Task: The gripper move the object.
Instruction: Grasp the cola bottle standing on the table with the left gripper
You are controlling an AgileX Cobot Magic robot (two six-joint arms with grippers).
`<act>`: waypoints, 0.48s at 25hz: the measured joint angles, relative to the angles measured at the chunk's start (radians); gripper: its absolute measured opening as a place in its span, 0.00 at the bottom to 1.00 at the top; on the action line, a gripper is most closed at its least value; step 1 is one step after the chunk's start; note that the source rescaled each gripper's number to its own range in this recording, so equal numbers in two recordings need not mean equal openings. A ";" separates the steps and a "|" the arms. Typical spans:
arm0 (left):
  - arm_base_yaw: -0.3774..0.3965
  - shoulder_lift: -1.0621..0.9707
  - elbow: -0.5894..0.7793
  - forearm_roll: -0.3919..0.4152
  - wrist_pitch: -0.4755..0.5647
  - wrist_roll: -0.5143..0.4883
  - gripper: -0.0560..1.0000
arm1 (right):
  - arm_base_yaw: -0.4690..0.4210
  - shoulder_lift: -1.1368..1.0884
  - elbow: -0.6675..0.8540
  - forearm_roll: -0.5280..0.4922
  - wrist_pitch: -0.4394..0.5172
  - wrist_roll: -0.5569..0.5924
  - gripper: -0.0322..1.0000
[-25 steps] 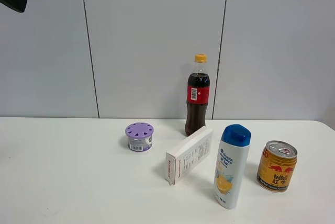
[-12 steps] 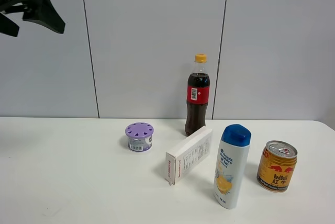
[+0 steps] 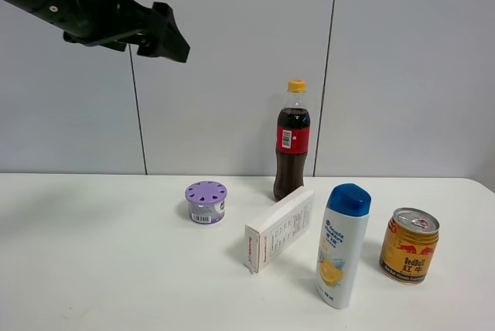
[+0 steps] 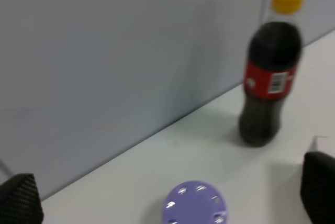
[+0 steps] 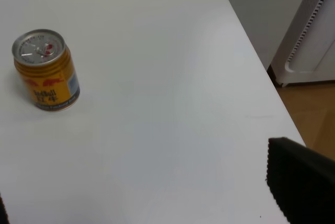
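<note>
While the left hand [image 3: 158, 33] is held spread and empty, the clear plastic bottle [image 3: 292, 139] is seen upright. Its textured fingertips [image 4: 21, 199] are cropped.

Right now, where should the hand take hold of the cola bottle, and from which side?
Grip the bottle around its red label, where the body is round and even, coming in level from the left arm's side. It stands upright, the box sits before its base, and the open left hand hangs high on that side.

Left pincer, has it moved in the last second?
Yes. The left pincer has travelled right, from the view's top-left corner past the wall seam, toward the cola bottle, which stands unmoved.
</note>
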 joint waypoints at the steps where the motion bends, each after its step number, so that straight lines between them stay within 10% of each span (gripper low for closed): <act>1: -0.025 0.014 0.000 0.002 -0.015 0.000 1.00 | 0.000 0.000 0.000 0.000 0.000 0.000 1.00; 12: -0.146 0.215 -0.021 0.003 -0.098 0.000 1.00 | 0.000 0.000 0.000 0.000 0.000 0.000 1.00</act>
